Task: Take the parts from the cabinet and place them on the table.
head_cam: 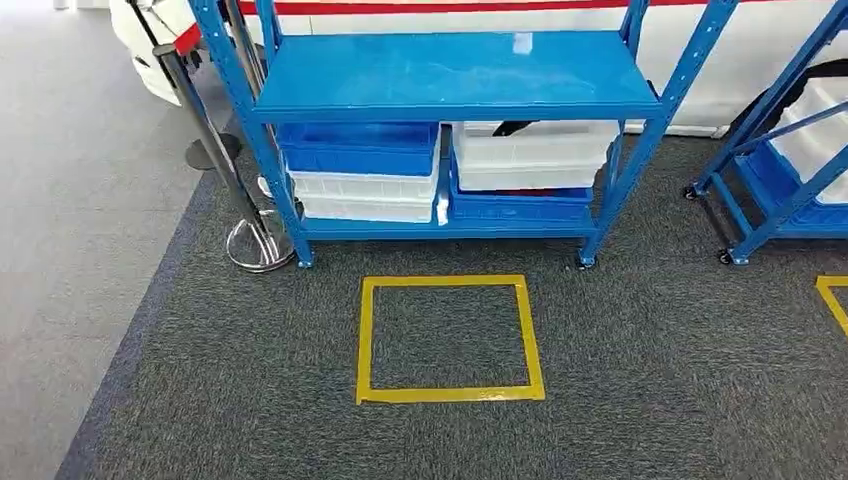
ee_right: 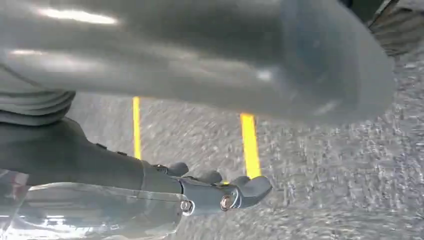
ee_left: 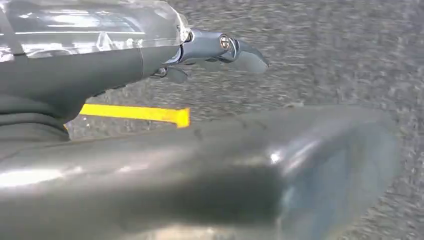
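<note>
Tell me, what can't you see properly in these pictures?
- Inside the stacked bins, blue and white: head view, the blue shelf above and the bin walls hide any parts.
- Second rack: head view, cut off by the right edge.
- Carpet: left wrist view, blurred.
- Floor by the left hand: left wrist view, the thick thumb hides much of it.
- Floor by the right hand: right wrist view, the same.

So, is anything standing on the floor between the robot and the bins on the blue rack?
Nothing visible does: only carpet with a flat yellow tape square lies before the rack. The bins sit under its upper shelf.
</note>
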